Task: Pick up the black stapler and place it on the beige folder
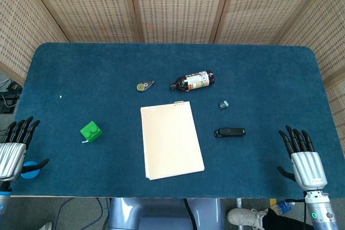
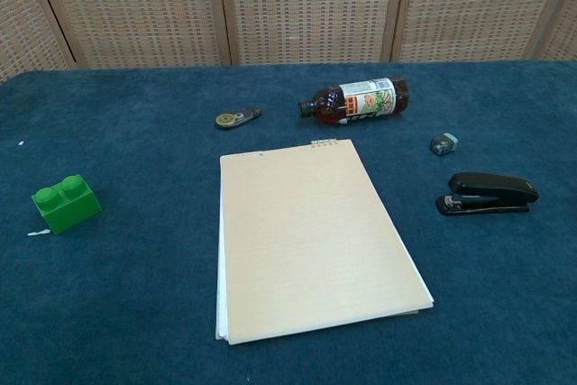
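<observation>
The black stapler lies flat on the blue table, just right of the beige folder, a small gap between them. The folder rests in the table's middle with nothing on it. My right hand sits at the near right edge, fingers spread and empty, well to the right of the stapler. At the near left edge my left hand is spread open too, holding nothing. Neither hand shows in the chest view.
A green toy brick sits left of the folder. Behind the folder lie a correction-tape dispenser and a brown bottle on its side. A small teal sharpener lies behind the stapler.
</observation>
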